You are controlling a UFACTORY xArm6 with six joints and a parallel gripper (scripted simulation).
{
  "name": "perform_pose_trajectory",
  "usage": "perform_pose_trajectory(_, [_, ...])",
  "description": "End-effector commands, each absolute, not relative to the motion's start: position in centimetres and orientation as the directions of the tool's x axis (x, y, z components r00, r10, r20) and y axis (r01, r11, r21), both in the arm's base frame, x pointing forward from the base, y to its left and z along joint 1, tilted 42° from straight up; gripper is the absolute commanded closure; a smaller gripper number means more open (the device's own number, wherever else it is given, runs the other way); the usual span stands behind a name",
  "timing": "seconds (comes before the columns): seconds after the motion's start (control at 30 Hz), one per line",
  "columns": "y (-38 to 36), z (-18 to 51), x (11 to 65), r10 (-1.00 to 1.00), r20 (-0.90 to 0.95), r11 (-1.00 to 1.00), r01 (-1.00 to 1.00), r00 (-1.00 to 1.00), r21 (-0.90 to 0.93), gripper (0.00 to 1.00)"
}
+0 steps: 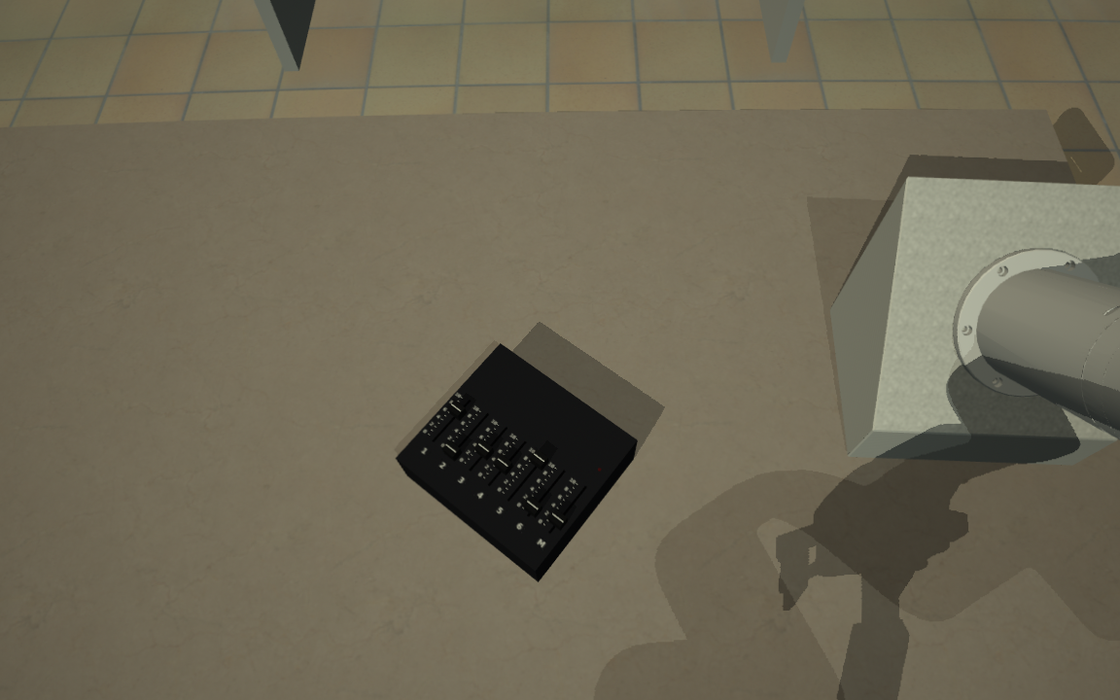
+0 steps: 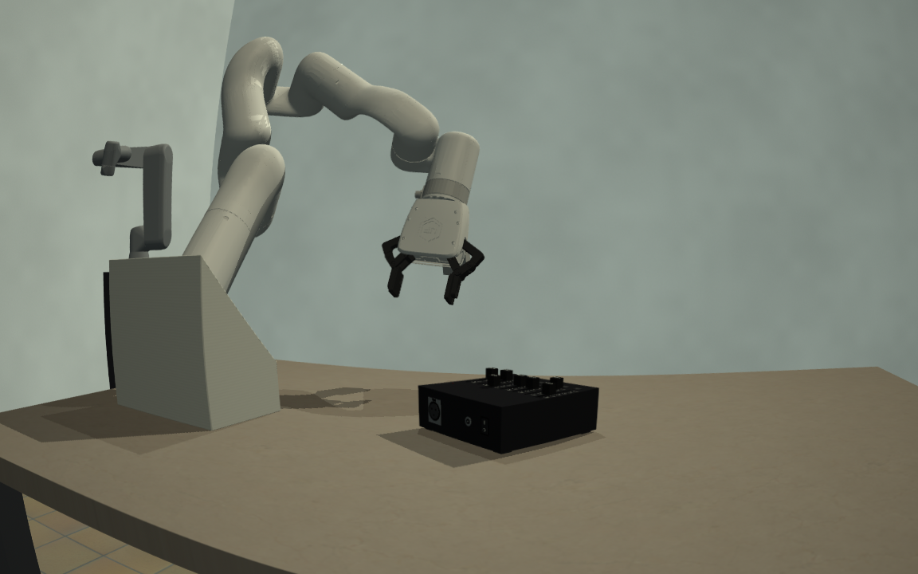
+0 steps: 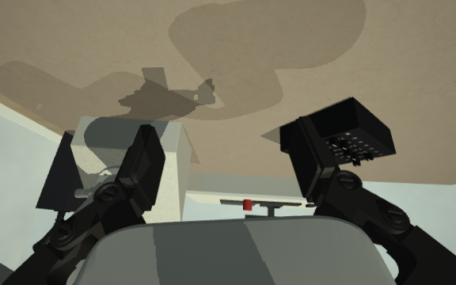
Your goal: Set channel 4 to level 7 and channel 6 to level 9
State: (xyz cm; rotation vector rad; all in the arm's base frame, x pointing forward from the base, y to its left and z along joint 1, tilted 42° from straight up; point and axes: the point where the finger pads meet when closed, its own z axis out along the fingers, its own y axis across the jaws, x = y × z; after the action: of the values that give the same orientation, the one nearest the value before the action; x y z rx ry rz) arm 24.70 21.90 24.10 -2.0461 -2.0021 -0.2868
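Observation:
The black lighting desk stands upright on the table, turned at an angle. In the top view, the channel 4 cap is somewhat below mid-travel, and the channel 6 cap is near the low end. Caps 1 and 5 are near the top, cap 3 is around the middle, and caps 2 and M are low. Exact levels are too small to read. My gripper is open and empty, well above the table and clear of the desk.
The pale robot pedestal stands on the table to the desk's right in the top view. The arm's shadow falls beside the desk there. A grey jointed object shows behind the pedestal in the exterior view.

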Motion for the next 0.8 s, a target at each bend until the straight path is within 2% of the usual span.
perform_pose_trajectory(0.0, [20.3,22.7,28.6,0.904,0.324,-0.225,0.955,0.278,-0.192,0.0])
perform_pose_trajectory(0.07, [18.9,21.8,30.6,0.856,0.318,-0.338,0.906,0.408,-0.254,0.0])
perform_pose_trajectory(0.13, [18.9,21.8,30.6,0.856,0.318,-0.338,0.906,0.408,-0.254,0.0])
perform_pose_trajectory(0.2, [15.7,19.9,34.3,0.735,0.295,-0.51,0.785,0.61,-0.352,0.0])
perform_pose_trajectory(0.27, [15.7,19.9,34.3,0.718,0.29,-0.528,0.766,0.633,-0.366,0.0])
perform_pose_trajectory(0.37, [12.1,18.0,37.3,0.549,0.247,-0.66,0.595,0.798,-0.459,0.0])
perform_pose_trajectory(0.47, [10.3,17.1,38.5,0.462,0.223,-0.704,0.507,0.859,-0.497,0.0])
perform_pose_trajectory(0.53, [6.8,15.4,40.4,0.296,0.173,-0.755,0.341,0.939,-0.56,0.0])
perform_pose_trajectory(0.57, [6.8,15.4,40.4,0.295,0.173,-0.755,0.341,0.94,-0.56,0.0])
perform_pose_trajectory(0.63, [3.9,13.9,41.6,0.154,0.127,-0.772,0.2,0.98,-0.604,0.0])
perform_pose_trajectory(0.7, [3.9,13.9,41.6,0.154,0.127,-0.772,0.2,0.98,-0.604,0.0])
perform_pose_trajectory(0.77, [1.5,12.7,42.4,0.047,0.09,-0.769,0.094,0.995,-0.633,0.0])
